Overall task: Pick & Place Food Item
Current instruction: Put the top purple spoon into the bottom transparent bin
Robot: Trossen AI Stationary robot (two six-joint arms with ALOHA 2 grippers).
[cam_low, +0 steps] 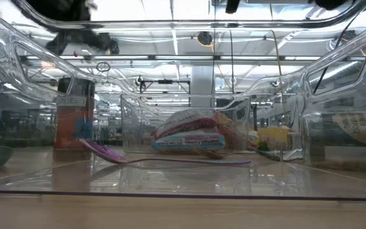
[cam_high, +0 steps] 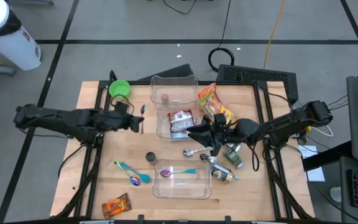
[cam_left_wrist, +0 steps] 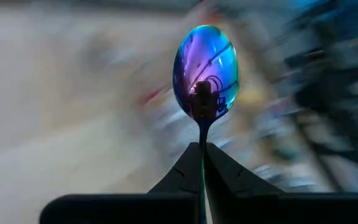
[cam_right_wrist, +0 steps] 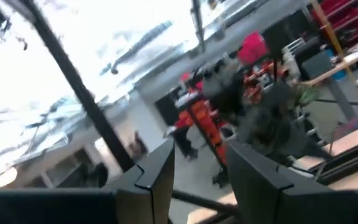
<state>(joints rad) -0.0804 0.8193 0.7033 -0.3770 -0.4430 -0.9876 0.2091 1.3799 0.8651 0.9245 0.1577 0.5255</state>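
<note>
My left gripper (cam_left_wrist: 202, 155) hangs above the table's left half (cam_high: 135, 121), shut on an iridescent blue-purple spoon (cam_left_wrist: 205, 68). My right gripper (cam_right_wrist: 194, 177) stands open with nothing between its fingers, raised over the table's middle (cam_high: 199, 134). It is beside a red-and-white snack packet (cam_high: 180, 122), which lies in the middle clear container (cam_high: 161, 127). An orange-yellow snack bag (cam_high: 215, 106) lies on the table farther back. Another orange packet (cam_high: 117, 205) lies at the near left edge. My left gripper pinches the spoon's thin handle (cam_left_wrist: 202, 135) between its two fingers, close behind the bowl. The fingers lie along the handle, and the bowl sticks out past the fingertips. The spoon is lifted clear of the table.
A far clear container (cam_high: 174, 87) and a near one (cam_high: 180, 183), the latter with a purple spoon (cam_low: 107, 152). A green bowl (cam_high: 119, 88), loose spoons (cam_high: 132, 174), a small can (cam_high: 150, 157), metal scoops (cam_high: 194, 151) and bottles (cam_high: 229, 165) lie about. People show in the room beyond.
</note>
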